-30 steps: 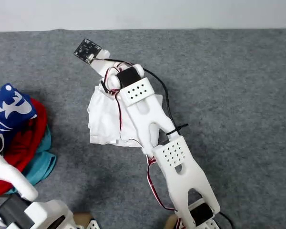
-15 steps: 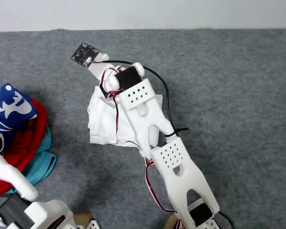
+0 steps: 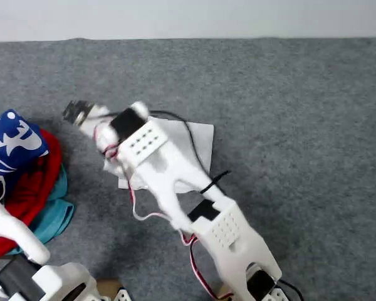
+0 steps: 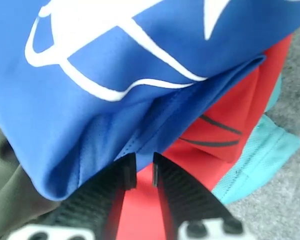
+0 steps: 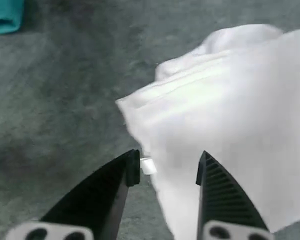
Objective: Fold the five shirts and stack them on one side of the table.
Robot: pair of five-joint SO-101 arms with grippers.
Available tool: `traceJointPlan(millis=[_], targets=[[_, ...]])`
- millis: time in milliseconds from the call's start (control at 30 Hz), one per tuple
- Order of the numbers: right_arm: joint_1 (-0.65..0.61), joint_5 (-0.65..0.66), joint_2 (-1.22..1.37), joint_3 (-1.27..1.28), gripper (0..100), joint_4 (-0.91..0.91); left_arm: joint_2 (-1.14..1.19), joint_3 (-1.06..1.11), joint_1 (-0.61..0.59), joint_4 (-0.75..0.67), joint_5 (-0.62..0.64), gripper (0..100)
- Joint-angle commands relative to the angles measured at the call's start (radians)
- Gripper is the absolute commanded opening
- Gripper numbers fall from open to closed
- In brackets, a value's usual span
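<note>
A white shirt lies folded near the table's middle, with my right arm stretched across it toward the left. My right gripper is open, its fingers set either side of the white shirt's edge just above the grey mat. At the left edge sits a pile: a blue shirt with white print on top, a red shirt below, and a teal shirt at the bottom. My left gripper is part open, its tips at the blue shirt's hem over the red shirt.
A dark olive cloth shows beside the pile, and a teal corner lies off from the white shirt. The grey mat is bare on the right half. The left arm's base stands at the front left.
My right arm has swung left and lower across the white shirt, from its far edge to its left side. The shirt's right part is now uncovered. The left arm has stayed put.
</note>
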Motion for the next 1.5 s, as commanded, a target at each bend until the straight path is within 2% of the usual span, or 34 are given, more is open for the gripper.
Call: traceJointPlan(millis=[0, 467, 633, 767, 933, 1033, 1267, 1467], targets=[[-0.036, -0.017, -0.038, 0.002, 20.4, 0.018, -0.035, -0.004, 0.006, -0.009, 0.008, 7], [0.016, -0.011, 0.148, 0.002, 19.2, -0.174, -0.035, -0.004, 0.006, -0.011, 0.008, 7], [0.050, 0.012, 0.151, -0.044, 0.0, -0.151, -0.035, -0.004, 0.006, -0.012, 0.008, 7], [0.067, 0.071, 0.148, -0.110, 0.9, -0.074, -0.035, -0.004, 0.006, -0.015, 0.008, 7], [0.062, 0.074, 0.150, -0.226, 1.0, 0.038, -0.035, -0.004, 0.006, -0.015, 0.008, 7], [0.058, 0.071, 0.136, -0.247, 1.0, 0.042, -0.035, -0.002, 0.008, -0.015, 0.008, 7], [-0.041, 0.068, 0.105, -0.172, 1.0, 0.041, -0.035, -0.002, 0.008, -0.015, 0.008, 7], [-0.054, 0.066, 0.188, -0.157, 1.0, 0.016, -0.035, -0.002, 0.008, -0.015, 0.008, 7]])
